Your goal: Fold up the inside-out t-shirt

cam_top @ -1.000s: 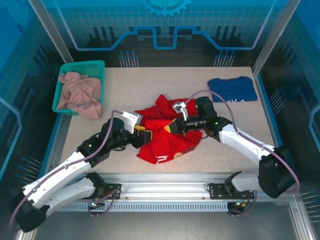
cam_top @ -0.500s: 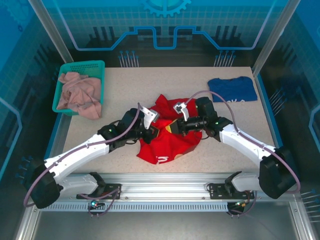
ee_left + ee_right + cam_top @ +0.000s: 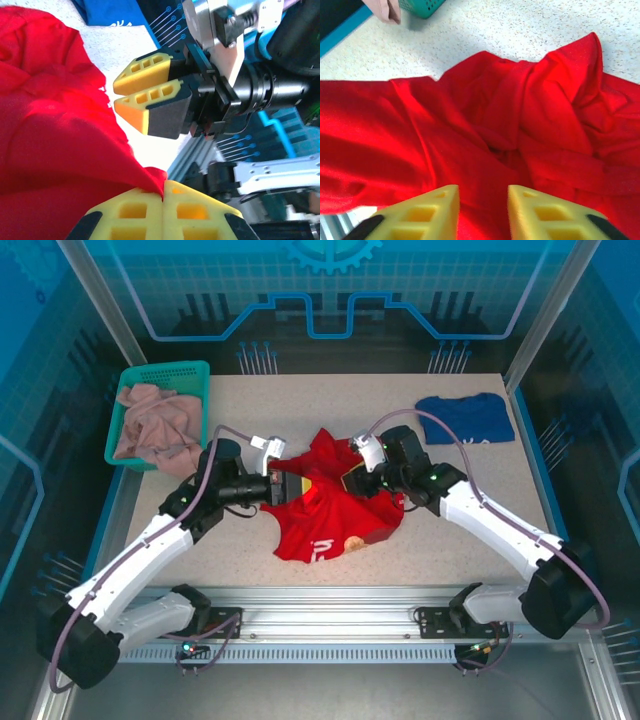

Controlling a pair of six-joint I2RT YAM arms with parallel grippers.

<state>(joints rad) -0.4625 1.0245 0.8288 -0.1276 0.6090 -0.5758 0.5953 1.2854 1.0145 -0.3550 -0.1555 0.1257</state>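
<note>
T-shirt [image 3: 330, 515] lies crumpled, print [image 3: 325, 550] toward near edge.

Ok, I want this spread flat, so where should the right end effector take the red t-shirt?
Probably the bunched right edge of the t-shirt, coming from the right: it looks raised and lies opposite the spot the left end effector pinches.

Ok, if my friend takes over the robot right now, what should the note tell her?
Left gripper: shut, pinching an edge of the red t-shirt.
Right gripper: open over the shirt, holding nothing.
The shirt lies crumpled in the middle of the table; the blue t-shirt lies at the far right, apart from it.
Done: no fold yet.
Left: spread it flat, then fold it.
</note>
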